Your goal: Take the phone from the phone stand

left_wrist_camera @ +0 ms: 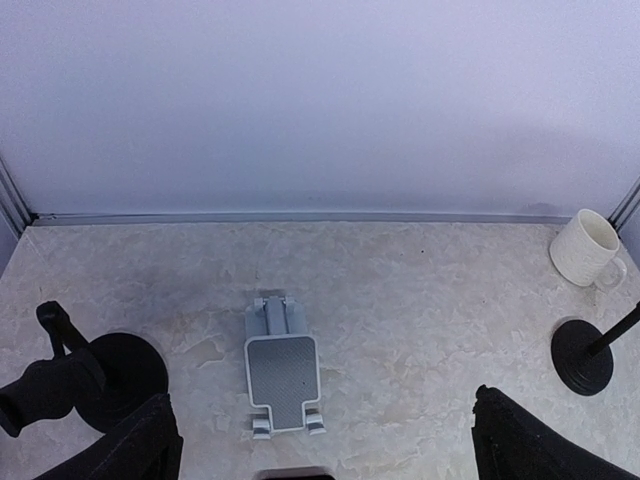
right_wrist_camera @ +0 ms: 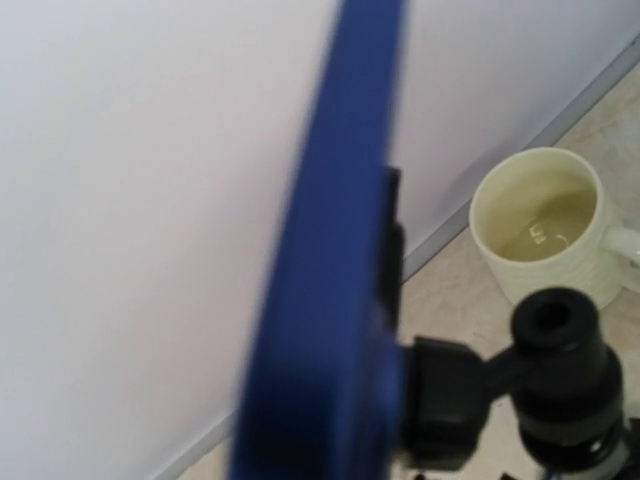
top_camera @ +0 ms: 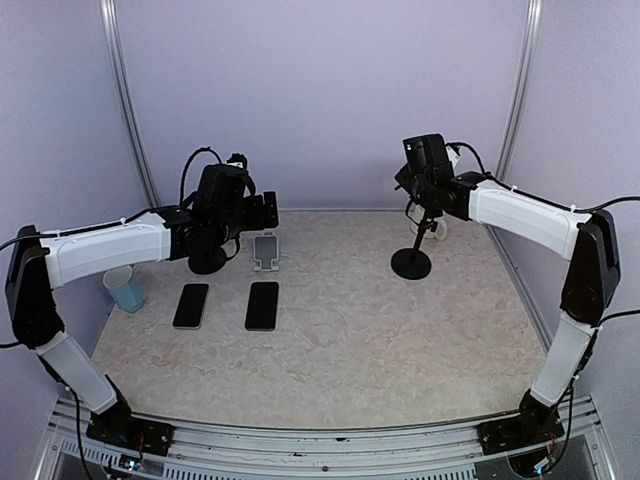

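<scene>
Blue phone (right_wrist_camera: 320, 260) edge-on, frame centre, on black phone stand (right_wrist_camera: 555, 370). Right gripper (top_camera: 420, 190) at it, closure cannot be told. Left gripper (top_camera: 268, 212) jaws wide apart.

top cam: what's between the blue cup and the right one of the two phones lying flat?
The other flat phone lies between the blue cup and the right-hand flat phone. This shows in the top view.
</scene>
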Controlling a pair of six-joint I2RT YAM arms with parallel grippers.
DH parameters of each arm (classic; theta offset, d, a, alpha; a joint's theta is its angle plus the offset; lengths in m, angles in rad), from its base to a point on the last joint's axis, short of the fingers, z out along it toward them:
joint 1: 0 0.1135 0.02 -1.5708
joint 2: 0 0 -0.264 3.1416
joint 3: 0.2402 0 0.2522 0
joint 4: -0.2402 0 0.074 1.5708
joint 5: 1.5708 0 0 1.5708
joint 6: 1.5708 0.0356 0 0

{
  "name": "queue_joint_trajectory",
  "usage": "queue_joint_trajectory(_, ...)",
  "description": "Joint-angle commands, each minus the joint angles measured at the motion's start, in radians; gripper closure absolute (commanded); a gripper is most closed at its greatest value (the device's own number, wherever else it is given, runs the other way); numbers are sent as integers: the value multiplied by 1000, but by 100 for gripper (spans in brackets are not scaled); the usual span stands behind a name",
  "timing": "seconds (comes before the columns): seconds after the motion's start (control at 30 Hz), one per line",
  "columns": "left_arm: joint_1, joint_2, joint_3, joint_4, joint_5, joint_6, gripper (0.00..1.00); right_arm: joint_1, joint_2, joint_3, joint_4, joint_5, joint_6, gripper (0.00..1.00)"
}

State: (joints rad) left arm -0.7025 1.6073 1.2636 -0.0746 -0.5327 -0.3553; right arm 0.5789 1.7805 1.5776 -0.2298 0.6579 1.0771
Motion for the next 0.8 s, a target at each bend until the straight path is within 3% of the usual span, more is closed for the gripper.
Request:
queue_joint_trajectory(0.0, 4, -31, -11, 22, -12, -4, 1, 4, 8, 20, -35, 40, -12, 63)
queue_joint_trajectory(0.2, 5, -29, -11, 27, -7, -4, 1, 4, -12, 13, -33, 13, -26, 76)
queue_joint_trajectory(0.77, 5, -17, 1, 41, 12, 4, 1, 5, -75, -5, 36, -101, -164, 98)
